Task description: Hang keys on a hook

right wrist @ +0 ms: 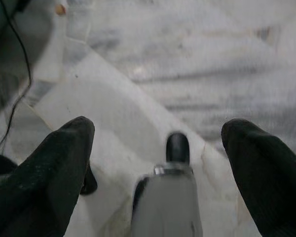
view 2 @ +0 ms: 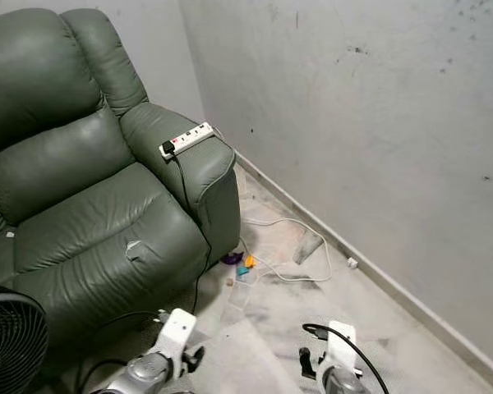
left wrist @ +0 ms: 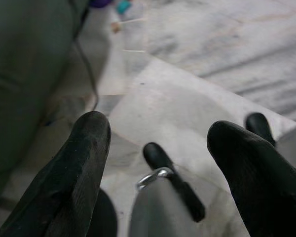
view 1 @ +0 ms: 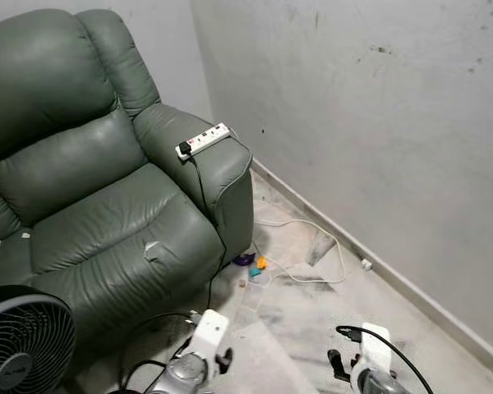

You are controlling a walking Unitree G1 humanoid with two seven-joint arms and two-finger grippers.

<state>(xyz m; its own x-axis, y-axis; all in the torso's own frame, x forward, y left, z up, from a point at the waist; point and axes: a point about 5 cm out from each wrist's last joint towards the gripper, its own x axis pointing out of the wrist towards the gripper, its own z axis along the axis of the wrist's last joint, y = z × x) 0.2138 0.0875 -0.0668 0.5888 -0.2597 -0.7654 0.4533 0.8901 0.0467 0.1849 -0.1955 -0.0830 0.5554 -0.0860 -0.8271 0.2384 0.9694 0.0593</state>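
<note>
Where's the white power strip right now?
The white power strip lies on top of the green recliner's armrest, the one nearest the grey wall. A black plug sits in its near end, and the cord runs down the armrest to the floor.

Power strip on armchair arm

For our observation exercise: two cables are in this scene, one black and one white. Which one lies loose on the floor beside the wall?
The white cable: it loops over the floor by the wall. The black cable instead hangs from the power strip on the armchair's arm.
</note>
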